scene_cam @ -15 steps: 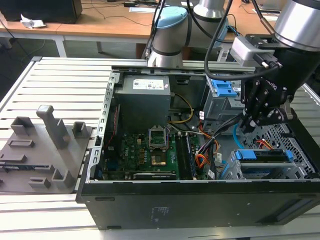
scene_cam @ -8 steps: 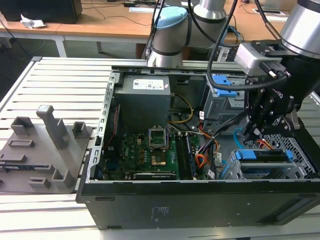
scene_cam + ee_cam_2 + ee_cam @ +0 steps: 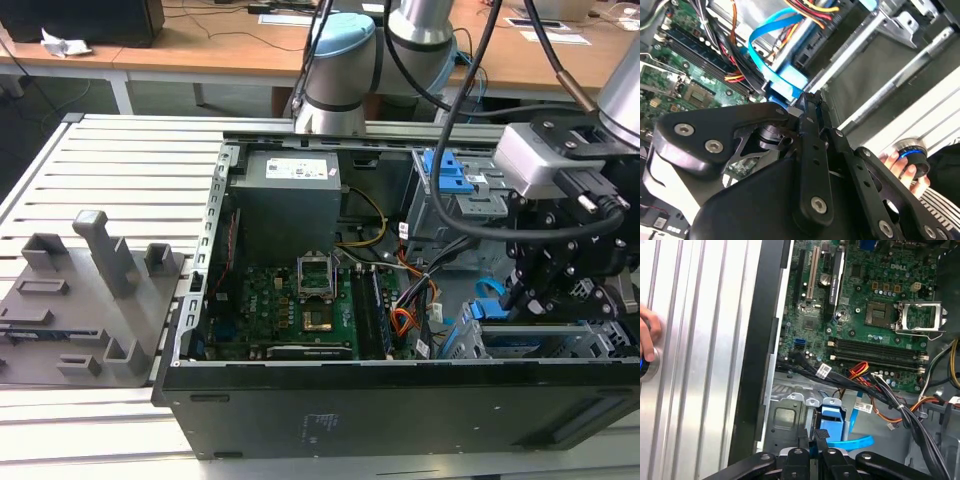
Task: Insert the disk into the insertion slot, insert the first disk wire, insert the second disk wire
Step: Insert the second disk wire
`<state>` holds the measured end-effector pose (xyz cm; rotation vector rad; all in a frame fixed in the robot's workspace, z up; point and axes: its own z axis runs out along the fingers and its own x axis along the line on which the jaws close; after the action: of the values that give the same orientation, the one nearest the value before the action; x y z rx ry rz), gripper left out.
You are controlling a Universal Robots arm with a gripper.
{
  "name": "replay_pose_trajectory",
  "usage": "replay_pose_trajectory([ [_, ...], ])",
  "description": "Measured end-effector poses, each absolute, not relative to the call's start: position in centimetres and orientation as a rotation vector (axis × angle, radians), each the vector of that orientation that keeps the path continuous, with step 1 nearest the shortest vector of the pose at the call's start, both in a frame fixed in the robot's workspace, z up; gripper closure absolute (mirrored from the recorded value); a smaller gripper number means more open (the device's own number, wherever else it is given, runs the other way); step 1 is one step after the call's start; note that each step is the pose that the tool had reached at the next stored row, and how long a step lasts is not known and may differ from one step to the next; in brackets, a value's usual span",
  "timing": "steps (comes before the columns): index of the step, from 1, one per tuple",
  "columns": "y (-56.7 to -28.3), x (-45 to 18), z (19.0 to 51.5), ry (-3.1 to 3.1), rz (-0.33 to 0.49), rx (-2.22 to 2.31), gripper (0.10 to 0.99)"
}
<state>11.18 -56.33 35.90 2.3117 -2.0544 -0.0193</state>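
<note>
The gripper (image 3: 807, 102) looms closest in the second wrist view, its fingers drawn together on the blue cable (image 3: 771, 37), the second disk wire, near its plug; in the exterior view it hangs at the right of the open case (image 3: 300, 420), just over the low silver slot (image 3: 545, 340); the cable loops up behind. A hand (image 3: 902, 167) rests on a knob outside the case. The likely risk: the plug meets its socket askew, since the flat cable can twist in the grip, and bends or slips.

slatted metal table (image 3: 130, 150) | wooden desks (image 3: 200, 45) behind | dark floor, probably
</note>
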Motion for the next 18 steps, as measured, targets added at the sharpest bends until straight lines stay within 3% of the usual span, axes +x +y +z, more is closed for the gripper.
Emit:
replay_pose_trajectory([
  [9,-56.4,11.4,35.7,-2.157,-0.023,2.217,0.922],
  [18,-55.5,13.3,35.3,-2.188,-0.085,2.226,0.922],
])
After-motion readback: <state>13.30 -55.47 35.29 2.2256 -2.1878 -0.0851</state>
